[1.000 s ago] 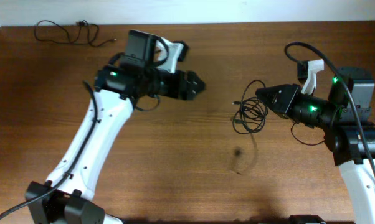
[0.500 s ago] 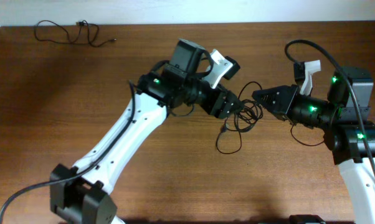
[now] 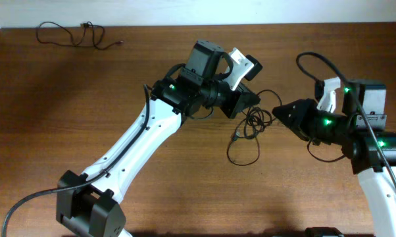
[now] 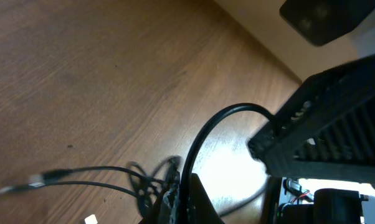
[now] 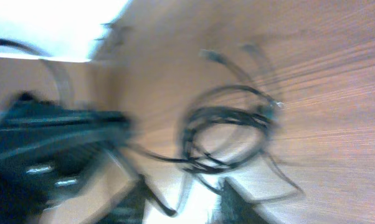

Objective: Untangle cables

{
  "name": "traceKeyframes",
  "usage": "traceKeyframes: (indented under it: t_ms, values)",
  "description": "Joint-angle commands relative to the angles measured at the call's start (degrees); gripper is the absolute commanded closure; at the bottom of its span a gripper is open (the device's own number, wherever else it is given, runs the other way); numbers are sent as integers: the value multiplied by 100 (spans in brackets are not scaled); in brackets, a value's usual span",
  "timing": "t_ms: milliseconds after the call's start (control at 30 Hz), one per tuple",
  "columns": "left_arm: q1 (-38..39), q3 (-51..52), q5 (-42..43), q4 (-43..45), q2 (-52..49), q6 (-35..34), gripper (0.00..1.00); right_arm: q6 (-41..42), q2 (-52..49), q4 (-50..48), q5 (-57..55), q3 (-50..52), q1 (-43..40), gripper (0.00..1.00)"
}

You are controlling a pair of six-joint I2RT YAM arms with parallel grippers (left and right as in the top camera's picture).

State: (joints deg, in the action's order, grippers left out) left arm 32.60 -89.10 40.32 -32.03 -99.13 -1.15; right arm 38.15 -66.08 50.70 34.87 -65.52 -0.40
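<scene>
Roughly a third of the job can be judged done: one cable is laid out alone near the far left corner of the table, well apart from the rest. What is left is the knotted bundle, seen near the middle of the table as overlapping coils with a looser loop trailing toward the near edge; no strand of it is yet freed. The left pincer is clenched at the bundle's far side, and thin strands are seen running into its tips, so a grip on the bundle is judged likely. The right pincer is held just beside the bundle, fingers parted and grasping nothing, though its own view is blurred. The table is dark and wood-grained. Of the room, only a pale strip beyond the far edge is shown.
</scene>
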Motion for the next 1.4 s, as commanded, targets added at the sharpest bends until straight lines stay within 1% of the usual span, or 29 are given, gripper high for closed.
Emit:
traceKeyframes:
  t_ms: [0, 67, 133, 200, 267, 333, 433, 500, 533, 567, 600, 667, 700, 767, 833, 900, 933, 1000, 1067, 1100, 1133, 1167, 1200, 1233, 1267, 1367]
  values:
    - [-13, -216, 66, 92, 258, -372, 100, -133, -166, 389, -1137, -48, 2, 44]
    - [-13, -236, 61, 334, 409, -750, 100, -245, -302, 463, -802, -44, 2, 40]
    - [-13, -236, 59, 651, 490, -1427, 100, -664, -457, 437, -221, -44, 2, 36]
    - [-13, -236, 72, 1038, 516, -2291, 100, -667, -553, 444, -177, -42, 7, 35]
    - [-11, -236, 153, 1241, 514, -2806, 100, -667, -592, 411, -70, -42, 7, 35]
    - [-11, -236, 568, 1491, 514, -2848, 100, -664, -595, 199, 142, -42, 7, 35]
    - [-11, -236, 1167, 1993, 514, -3287, 100, -662, -597, -256, 570, -42, 7, 35]
    - [-11, -236, 1519, 2341, 514, -3606, 100, -664, -619, -363, 350, -39, 87, 34]
    - [-11, -236, 1823, 2747, 514, -3882, 100, -664, -675, -369, 229, -39, 179, 31]
    - [-11, -236, 2035, 3091, 514, -4103, 100, -667, -756, -431, 192, -39, 280, 31]
    - [-13, -236, 2319, 3713, 514, -4507, 100, -667, -868, -529, 195, -39, 389, 31]
    - [-15, -236, 2472, 4395, 514, -4999, 100, -667, -1099, -693, 190, -39, 579, 31]
    - [-81, -236, 2553, 4874, 514, -5396, 100, -662, -1294, -782, 151, -39, 667, 31]
    - [-267, -236, 2704, 5364, 514, -5906, 100, -662, -1613, -778, -94, -39, 675, 36]
    - [-643, -236, 2946, 5711, 514, -6411, 100, -632, -1847, -734, -341, -39, 671, 36]
    - [-935, -236, 3051, 5707, 514, -6638, 100, -621, -1895, -706, -444, -39, 636, 36]
    - [-1204, -236, 3141, 5683, 514, -6721, 100, -619, -1880, -662, -474, -39, 538, 36]
    - [-1650, -236, 3307, 5617, 514, -6719, 100, -619, -1851, -533, -446, -42, 258, 36]
    - [-2015, -234, 3453, 5189, 514, -6581, 100, -623, -1762, -376, -166, -42, -94, 36]
    - [-2157, -234, 3473, 4605, 514, -6310, 100, -697, -1652, -417, 439, -42, -354, 36]
    - [-2177, -234, 3460, 4170, 514, -6094, 100, -920, -1589, -531, 1012, -42, -461, 36]
    - [-2177, -234, 3418, 3847, 514, -5904, 100, -1255, -1502, -778, 1847, -42, -557, 35]
    - [-2144, -234, 3276, 3366, 514, -5626, 100, -1425, -1436, -1008, 2527, -42, -573, 32]
    - [-2096, -234, 3132, 3115, 514, -5512, 100, -1438, -1375, -1246, 3016, -42, -544, 31]
    - [-2026, -234, 2970, 3018, 511, -5445, 100, -1434, -1320, -1462, 3248, -42, -431, 30]
    - [-1665, -234, 2608, 3042, 514, -5451, 100, -1351, -1296, -1832, 3171, -42, -11, 29]
